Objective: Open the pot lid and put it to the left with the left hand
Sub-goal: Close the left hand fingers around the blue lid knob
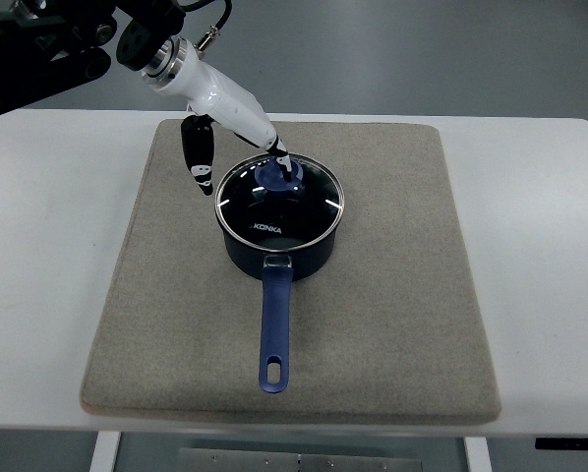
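While lid (pixel 279 202) sits on pot (pixel 274 258), left hand (pixel 274 157) (at knob)

The only writing I can read from my feed is the brand name "KONKA", printed in white capitals on the glass lid (pixel 279 204) of the pot (pixel 277 252). It sits on the near part of the glass, just above where the long blue handle (pixel 275 324) joins the pot, and it reads upright from my side. I make out no other words, numbers or signs on the pot, the mat (pixel 392 295) or the table (pixel 540 256).
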`<state>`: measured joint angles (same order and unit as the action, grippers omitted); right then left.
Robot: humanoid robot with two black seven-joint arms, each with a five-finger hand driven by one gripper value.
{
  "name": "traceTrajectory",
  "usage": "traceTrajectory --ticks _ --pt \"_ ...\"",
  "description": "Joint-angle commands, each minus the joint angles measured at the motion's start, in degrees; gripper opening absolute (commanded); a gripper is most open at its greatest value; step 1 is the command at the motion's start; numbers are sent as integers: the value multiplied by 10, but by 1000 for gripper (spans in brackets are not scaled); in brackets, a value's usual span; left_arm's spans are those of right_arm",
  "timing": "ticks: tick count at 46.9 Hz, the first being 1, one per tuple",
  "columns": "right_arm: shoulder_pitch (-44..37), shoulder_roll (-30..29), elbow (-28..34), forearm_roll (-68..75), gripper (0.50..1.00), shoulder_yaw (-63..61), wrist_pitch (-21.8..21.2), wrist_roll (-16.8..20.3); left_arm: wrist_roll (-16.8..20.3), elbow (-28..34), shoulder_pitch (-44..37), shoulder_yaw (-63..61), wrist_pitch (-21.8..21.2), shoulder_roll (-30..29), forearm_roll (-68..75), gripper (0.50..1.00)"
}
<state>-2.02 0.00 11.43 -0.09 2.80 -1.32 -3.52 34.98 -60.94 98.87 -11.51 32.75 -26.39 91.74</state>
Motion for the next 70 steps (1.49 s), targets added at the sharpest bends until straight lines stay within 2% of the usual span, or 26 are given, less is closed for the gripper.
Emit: traceTrajectory --ticks 1,9,62,70 --pt "0 0 0 0 917 0 0 0 0 6 6 8 -12 6 -6 941" --pt "0 0 0 0 917 0 0 0 0 9 26 18 -10 -1 -17 941" --pt "0 0 0 0 915 0 0 0 0 10 -12 -4 -18 14 -7 941" --pt "0 0 0 0 915 0 0 0 0 10 -15 -4 -18 14 -11 958"
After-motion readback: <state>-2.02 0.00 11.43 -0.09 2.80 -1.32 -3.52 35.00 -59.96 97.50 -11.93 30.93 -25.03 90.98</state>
